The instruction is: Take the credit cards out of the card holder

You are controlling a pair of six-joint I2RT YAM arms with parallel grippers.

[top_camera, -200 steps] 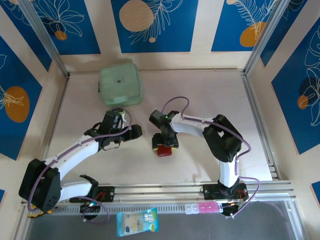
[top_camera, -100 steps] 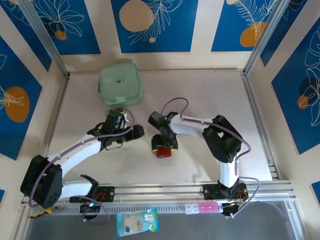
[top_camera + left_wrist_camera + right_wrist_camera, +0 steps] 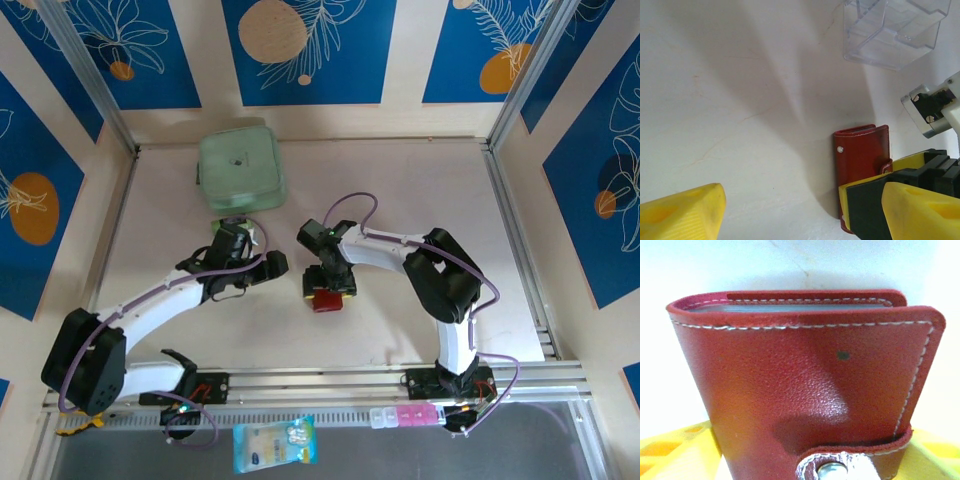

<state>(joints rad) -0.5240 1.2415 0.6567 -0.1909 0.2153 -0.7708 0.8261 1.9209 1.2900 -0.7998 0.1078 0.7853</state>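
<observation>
The card holder (image 3: 325,301) sits about midway between the left and right edges of the desk (image 3: 420,200), somewhat closer to the near edge. It is closed: its red tab (image 3: 860,454) is snapped down over the front, and thin pale grey layers just show between the covers at the top. The right fingers (image 3: 670,452) stand wide, one on either side of it, clamped on its two side edges (the wallet takes up the whole gap between them). The left fingers (image 3: 682,212) are well apart and hold nothing, with bare desk showing between them. They hover just to the left of the card holder, pointed toward it, and the overhead view shows a gap between them and it. From the left wrist, the holder's dark-red face with a small metal stud is in sight, and a clear plastic box (image 3: 895,30) stands past it. A mint-green zip case (image 3: 240,170) rests near the desk's far left corner, just beyond the left gripper.
</observation>
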